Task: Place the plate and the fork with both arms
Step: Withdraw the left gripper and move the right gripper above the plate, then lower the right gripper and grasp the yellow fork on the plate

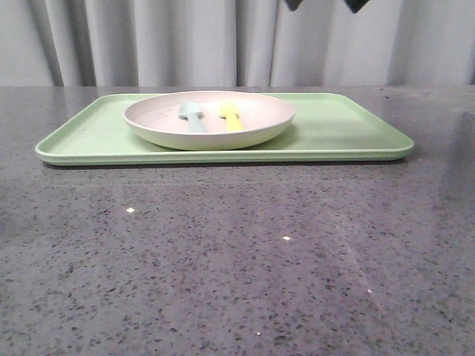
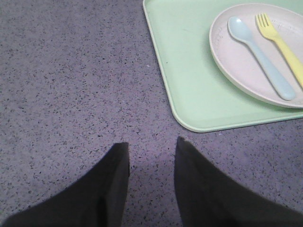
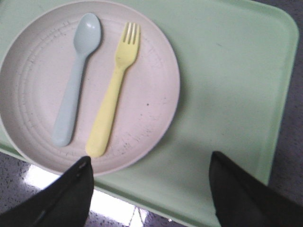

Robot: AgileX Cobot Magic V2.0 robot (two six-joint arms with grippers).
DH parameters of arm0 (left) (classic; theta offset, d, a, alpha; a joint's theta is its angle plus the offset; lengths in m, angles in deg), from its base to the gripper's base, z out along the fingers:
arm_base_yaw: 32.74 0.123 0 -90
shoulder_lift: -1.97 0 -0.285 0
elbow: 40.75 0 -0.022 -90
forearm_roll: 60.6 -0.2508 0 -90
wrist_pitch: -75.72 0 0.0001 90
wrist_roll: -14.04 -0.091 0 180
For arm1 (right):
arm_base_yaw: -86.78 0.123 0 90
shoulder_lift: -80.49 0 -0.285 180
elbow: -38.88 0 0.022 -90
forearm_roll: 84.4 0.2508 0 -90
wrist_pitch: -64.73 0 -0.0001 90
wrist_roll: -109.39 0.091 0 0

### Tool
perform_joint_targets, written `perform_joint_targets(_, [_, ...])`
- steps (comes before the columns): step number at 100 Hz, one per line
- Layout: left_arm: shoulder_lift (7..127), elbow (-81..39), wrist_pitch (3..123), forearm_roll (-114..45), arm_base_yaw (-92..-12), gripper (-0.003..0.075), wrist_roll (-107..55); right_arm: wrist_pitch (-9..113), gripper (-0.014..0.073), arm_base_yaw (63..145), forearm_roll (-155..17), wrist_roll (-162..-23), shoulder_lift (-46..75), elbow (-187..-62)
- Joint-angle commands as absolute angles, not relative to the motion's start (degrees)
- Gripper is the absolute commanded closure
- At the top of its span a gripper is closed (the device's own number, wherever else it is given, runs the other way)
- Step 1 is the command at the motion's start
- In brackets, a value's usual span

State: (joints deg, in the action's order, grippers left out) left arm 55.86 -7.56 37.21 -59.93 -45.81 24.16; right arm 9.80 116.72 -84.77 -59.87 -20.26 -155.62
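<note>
Lying inside the plate (image 3: 90, 90), which sits on the green tray (image 3: 227, 94), the fork (image 3: 115, 90) is seen with its long axis running beside the blue spoon (image 3: 75, 78), handle end toward the right gripper (image 3: 149, 189). That arm is judged the nearer. Its fingers (image 3: 246, 194) are spread wide and hold nothing, while the left gripper (image 2: 151, 187), moderately parted and empty, is held over bare desk (image 2: 71, 85) beside the tray's corner.

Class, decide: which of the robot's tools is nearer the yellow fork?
Right. The right tool hovers over the tray edge just beyond the fork handle; the left tool is over bare table, off the tray's corner.
</note>
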Motion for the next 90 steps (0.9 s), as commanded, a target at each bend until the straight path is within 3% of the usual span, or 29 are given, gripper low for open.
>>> perform_joint_targets(1, [55.14, -8.94, 41.02, -60.01, -46.14, 0.0479, 24.94, 9.58, 0.0074, 117.76, -84.89, -59.78, -22.53, -161.78])
perform_joint_targets(42, [55.14, -8.91, 40.90, -60.01, -46.14, 0.0479, 24.94, -0.24, 0.0074, 120.26, -84.84, -58.97, -42.01, -180.98])
perform_joint_targets(90, [55.14, -8.91, 40.81, -59.81, -46.14, 0.0479, 24.94, -1.08, 0.0076, 120.37, -84.77, -58.91, -46.96, -182.41])
